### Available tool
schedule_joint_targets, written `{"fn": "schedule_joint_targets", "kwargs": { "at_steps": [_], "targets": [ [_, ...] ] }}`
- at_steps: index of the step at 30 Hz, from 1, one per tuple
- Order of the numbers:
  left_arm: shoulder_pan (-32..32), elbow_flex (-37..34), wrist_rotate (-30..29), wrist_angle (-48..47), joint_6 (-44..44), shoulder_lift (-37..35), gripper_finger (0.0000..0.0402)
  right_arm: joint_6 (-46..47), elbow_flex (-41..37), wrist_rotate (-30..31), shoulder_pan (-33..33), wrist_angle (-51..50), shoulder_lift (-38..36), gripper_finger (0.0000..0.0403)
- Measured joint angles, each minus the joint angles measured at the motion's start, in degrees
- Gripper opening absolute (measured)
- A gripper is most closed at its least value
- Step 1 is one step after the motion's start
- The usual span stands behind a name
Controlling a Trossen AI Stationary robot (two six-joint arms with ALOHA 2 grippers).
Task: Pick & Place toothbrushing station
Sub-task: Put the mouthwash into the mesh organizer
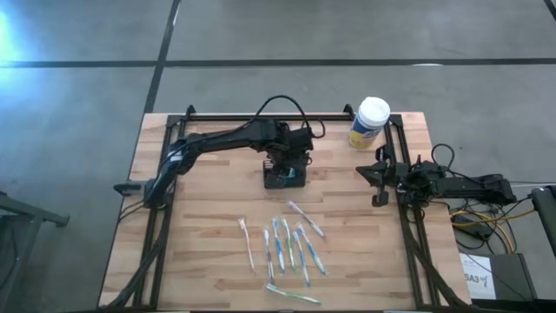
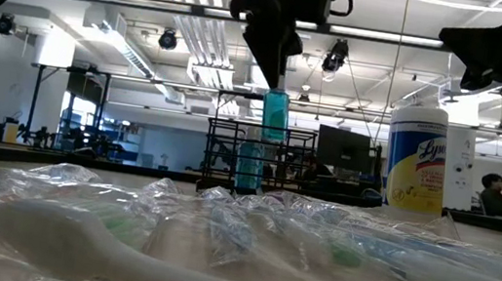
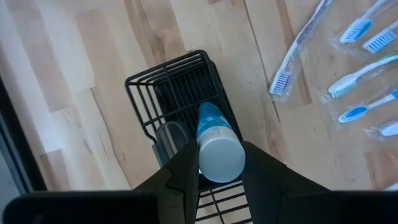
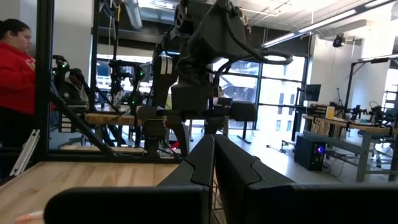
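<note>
The toothbrushing station is a small black wire caddy [image 1: 285,177] standing on the wooden table at mid-table; it also shows in the low view [image 2: 229,157] and in the left wrist view [image 3: 168,81]. My left gripper [image 1: 291,161] hangs right above it, shut on a blue tube with a white cap [image 3: 214,140]. The tube shows below the fingers in the low view [image 2: 275,114]. My right gripper [image 1: 380,178] is shut and empty at the table's right edge; it also shows in the right wrist view [image 4: 214,162]. My left gripper [image 3: 217,155] pinches the blue tube between its two fingers at its upper end, by the white cap [image 3: 221,163]. The fingers [image 3: 186,171] come from above, pointing down. The tube hangs nearly upright below them, its lower end [image 3: 207,115] inside the caddy's open top.
Several wrapped toothbrushes [image 1: 287,243] lie on the near half of the table, close in front of the low camera [image 2: 215,254]. A yellow canister with a white lid [image 1: 371,122] stands at the far right. A person in red [image 4: 15,68] is beyond the table.
</note>
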Motion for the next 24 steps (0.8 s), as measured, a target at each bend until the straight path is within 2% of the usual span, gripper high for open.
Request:
{"fn": "schedule_joint_targets", "kwargs": {
  "at_steps": [18,24],
  "targets": [
    [0.2,-0.2,1.2,0.6,0.6,3.8,0.0098,-0.1,0.0,0.0,0.0,0.0,0.0,0.0008],
    [0.2,-2.7,1.7,2.4,0.7,3.9,0.0098,-0.2,0.0,0.0,0.0,0.0,0.0,0.0008]
  ]
}}
